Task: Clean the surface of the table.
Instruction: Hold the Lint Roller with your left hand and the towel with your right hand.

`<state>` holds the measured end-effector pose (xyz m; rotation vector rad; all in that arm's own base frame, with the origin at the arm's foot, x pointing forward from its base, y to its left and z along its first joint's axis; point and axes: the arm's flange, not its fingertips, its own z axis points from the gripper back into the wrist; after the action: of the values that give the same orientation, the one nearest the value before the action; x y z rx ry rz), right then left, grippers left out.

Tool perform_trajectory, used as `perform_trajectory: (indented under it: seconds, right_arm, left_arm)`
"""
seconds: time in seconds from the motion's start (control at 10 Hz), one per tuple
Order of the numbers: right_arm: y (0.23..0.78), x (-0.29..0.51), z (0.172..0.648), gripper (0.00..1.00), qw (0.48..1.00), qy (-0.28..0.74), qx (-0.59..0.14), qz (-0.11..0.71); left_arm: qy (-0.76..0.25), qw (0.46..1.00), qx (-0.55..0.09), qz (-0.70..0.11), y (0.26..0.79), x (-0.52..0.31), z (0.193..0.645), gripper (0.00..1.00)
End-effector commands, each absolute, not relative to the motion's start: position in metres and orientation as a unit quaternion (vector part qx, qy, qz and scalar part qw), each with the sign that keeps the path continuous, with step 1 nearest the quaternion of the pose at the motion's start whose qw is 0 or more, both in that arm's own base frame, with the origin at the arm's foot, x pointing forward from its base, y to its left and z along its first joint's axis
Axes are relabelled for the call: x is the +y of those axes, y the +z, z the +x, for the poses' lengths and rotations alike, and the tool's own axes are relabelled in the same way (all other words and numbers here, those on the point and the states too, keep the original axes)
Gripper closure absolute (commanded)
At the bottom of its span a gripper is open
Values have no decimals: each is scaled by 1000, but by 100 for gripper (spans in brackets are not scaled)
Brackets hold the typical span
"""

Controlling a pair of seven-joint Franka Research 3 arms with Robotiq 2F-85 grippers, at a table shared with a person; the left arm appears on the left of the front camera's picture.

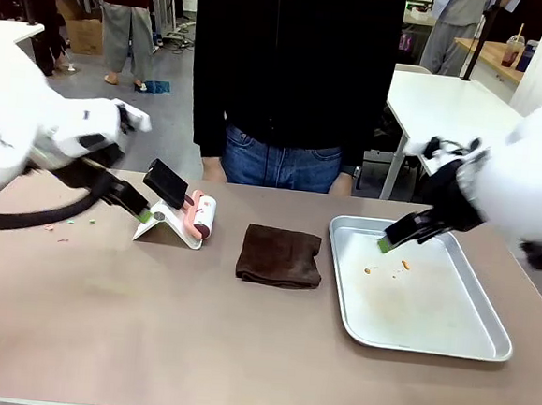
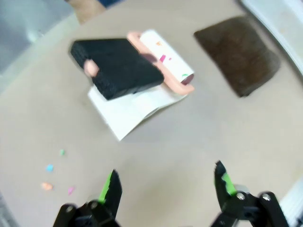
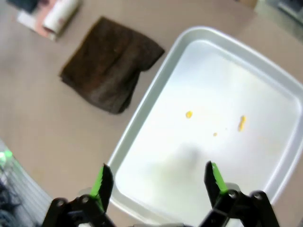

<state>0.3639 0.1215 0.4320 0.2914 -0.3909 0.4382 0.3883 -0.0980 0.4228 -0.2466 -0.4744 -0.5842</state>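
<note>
The table [image 1: 147, 343] fills the lower half of the front view. Its long axis runs left to right, and its pale front edge lies along the bottom of the frame. Both ends are cut off by the frame's sides.

A person [image 1: 295, 73] stands at the far edge, top centre. A folded brown cloth [image 1: 280, 256] lies at the middle of the top. A silver tray [image 1: 429, 342] sits to its right, holding a few orange crumbs [image 1: 404, 265]. Left of the cloth is a lint roller [image 1: 201, 214] with a pink handle, on a white stand. A black block [image 1: 164, 183] sits above it, perhaps part of the same set; blur in the left wrist view makes this hard to judge. Small coloured bits [image 1: 62, 231] dot the table at mid-left.

The left gripper [image 1: 146, 213] hangs just left of the roller stand, and one finger is hidden behind the other there. In the left wrist view this gripper [image 2: 165, 175] has its jaws wide apart over bare table, holding nothing. The roller [image 2: 165, 59] and cloth [image 2: 236, 54] lie in the upper part of that frame, and the coloured bits [image 2: 49, 167] at lower left.

The right gripper [image 1: 390, 238] hovers over the tray's far left corner. In the right wrist view its jaws [image 3: 157, 170] are spread wide and empty above the tray rim [image 3: 142, 113]. The crumbs [image 3: 189, 114] are at centre and the cloth [image 3: 111, 64] at upper left. The tray's lower edge is cut off by the frame.
</note>
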Motion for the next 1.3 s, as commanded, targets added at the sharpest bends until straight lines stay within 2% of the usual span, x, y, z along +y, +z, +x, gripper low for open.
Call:
perform_trajectory:
  seconds: [0.0,0.1,0.2,0.4,0.7,0.8,0.9,1.0,1.1,1.2]
  right_arm:
    - [443,68,330,0,948,149,-184,211]
    - [449,42,320,0,937,130,-190,262]
    - [453,16,310,0,920,115,-188,323]
    - [449,-43,294,0,878,58,-185,437]
    - [434,-117,277,0,798,19,-207,565]
    - [426,-133,276,0,782,4,-211,587]
    - [419,-146,274,0,770,-19,-219,599]
    - [412,-156,270,0,759,-36,-232,607]
    - [406,-162,268,0,768,-70,-243,588]
    - [402,-162,266,0,793,-94,-292,527]
  left_arm:
    - [-253,924,-227,-174,427,-26,336,0]
    - [-195,931,-217,-221,436,9,327,0]
    - [-156,915,-246,-279,439,49,319,0]
    - [-106,868,-272,-400,426,137,304,0]
    - [-24,798,-316,-513,384,243,284,0]
    - [-7,780,-327,-534,372,268,278,0]
    - [14,774,-331,-539,380,202,275,0]
    - [24,764,-339,-549,374,205,271,0]
    - [47,764,-345,-543,379,174,268,0]
    - [48,762,-356,-538,378,169,266,0]
